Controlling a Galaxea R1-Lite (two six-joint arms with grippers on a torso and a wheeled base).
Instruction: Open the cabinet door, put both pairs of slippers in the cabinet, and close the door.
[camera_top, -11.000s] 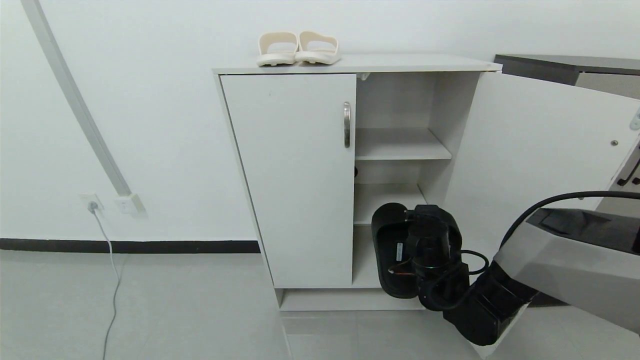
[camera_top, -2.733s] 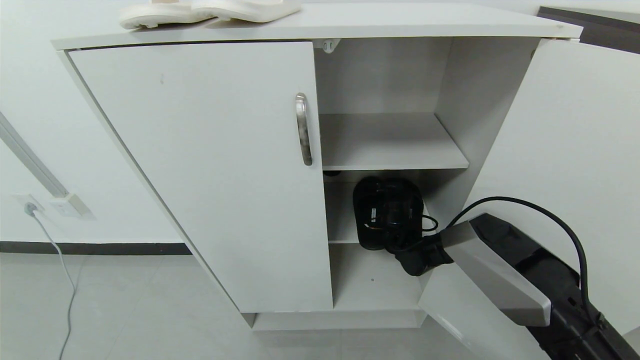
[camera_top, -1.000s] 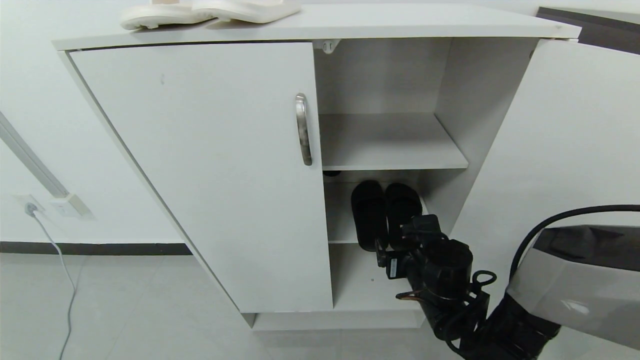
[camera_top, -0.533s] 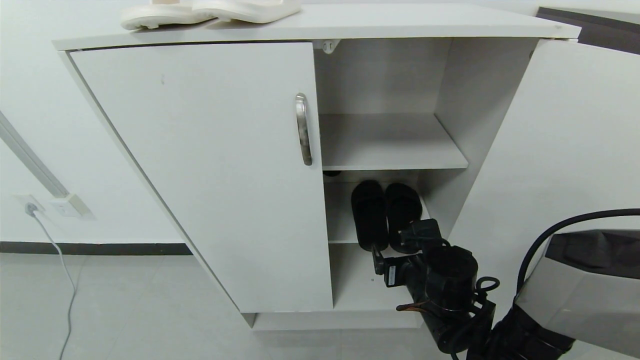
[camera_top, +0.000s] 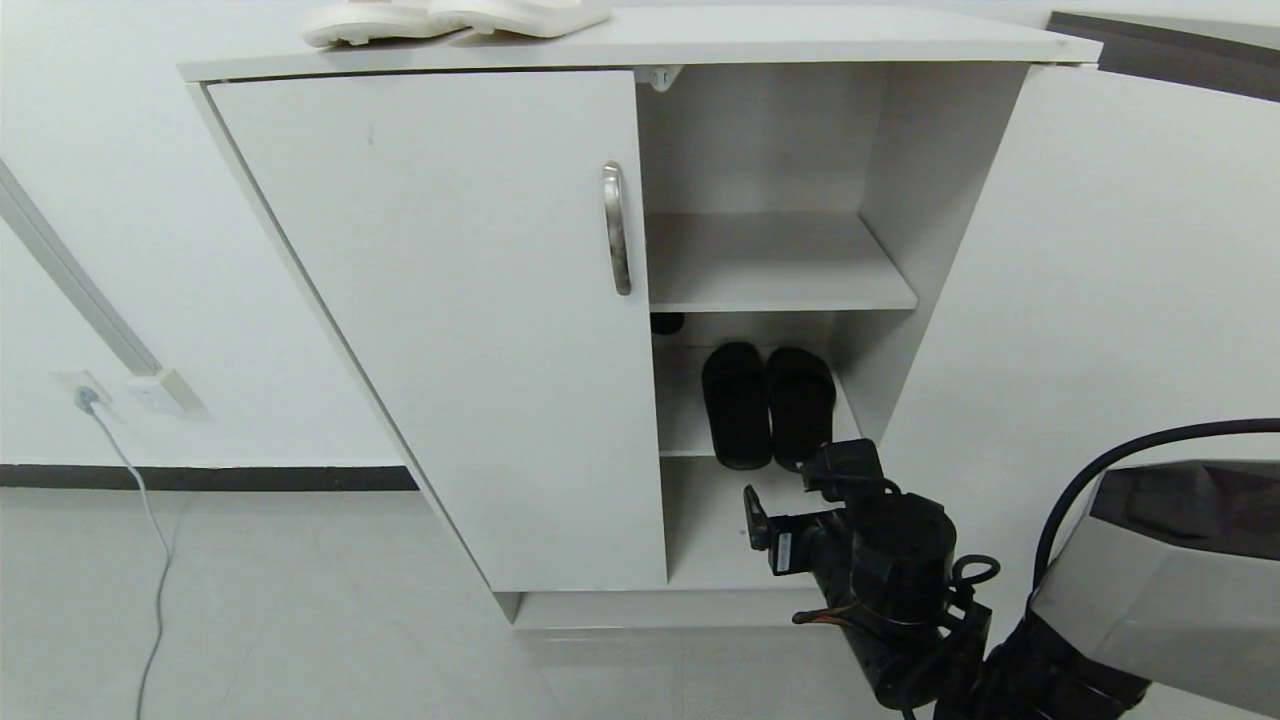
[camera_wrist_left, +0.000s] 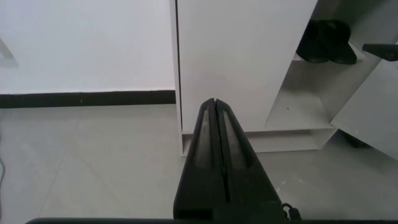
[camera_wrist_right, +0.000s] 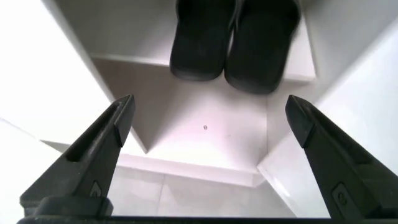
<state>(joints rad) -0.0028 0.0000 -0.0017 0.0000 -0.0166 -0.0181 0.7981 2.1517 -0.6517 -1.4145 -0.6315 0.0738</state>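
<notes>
While the right pincer (camera_wrist_right: 210, 106) gapes wide, empty, black slippers (camera_wrist_right: 233, 37) shelved just beyond

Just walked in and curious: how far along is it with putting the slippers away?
About halfway. Done: the right door is open and the black slippers sit on the middle shelf. In hand: nothing; the right hand is open and empty before the cabinet. Left: the cream slippers on top must go in, then the door shut.
</notes>
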